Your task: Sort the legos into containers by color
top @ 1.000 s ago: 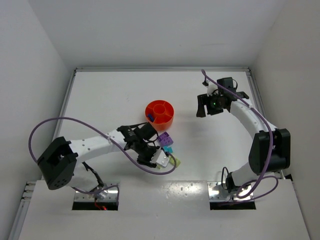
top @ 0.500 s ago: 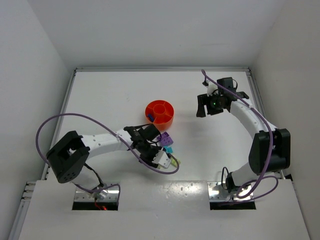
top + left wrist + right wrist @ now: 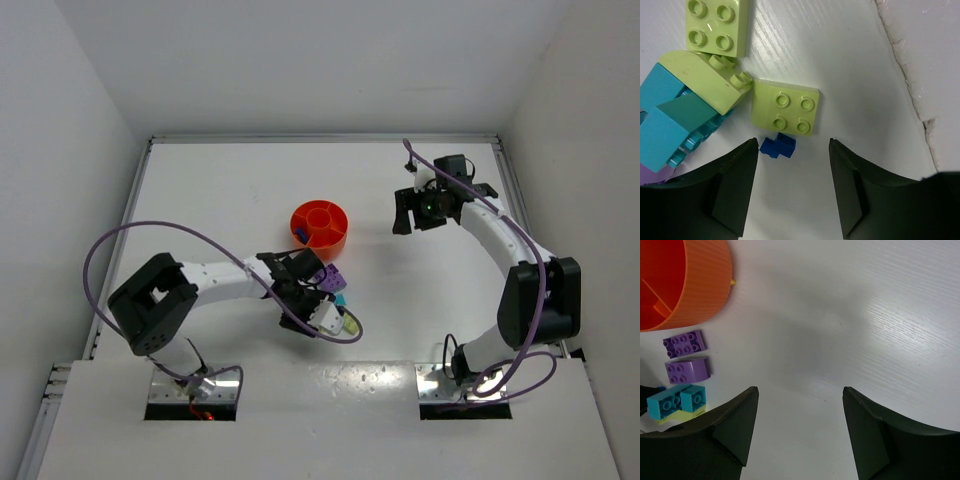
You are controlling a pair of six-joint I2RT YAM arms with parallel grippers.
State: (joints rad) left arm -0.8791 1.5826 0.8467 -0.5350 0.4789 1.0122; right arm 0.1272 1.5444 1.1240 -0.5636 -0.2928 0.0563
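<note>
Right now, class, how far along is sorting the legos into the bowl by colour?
Done: a blue piece shows in the orange bowl. In hand: the left gripper, open, hovers over a small blue brick; the right gripper is open and empty. Remaining: yellow-green bricks, teal bricks, purple bricks outside it.

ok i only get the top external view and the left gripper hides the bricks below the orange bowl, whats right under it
Observer: In the left wrist view, a small dark blue plastic brick lies on the white table between the fingers of the left gripper, which stand apart and do not grip it.
Operator: anything crowding it
Observer: A flat yellow-green four-stud brick lies right against its far side; I cannot tell whether they touch.
Operator: and the other arm, carrying anything
Observer: No. The right wrist view shows the right gripper open, with only bare table between its fingers.
</note>
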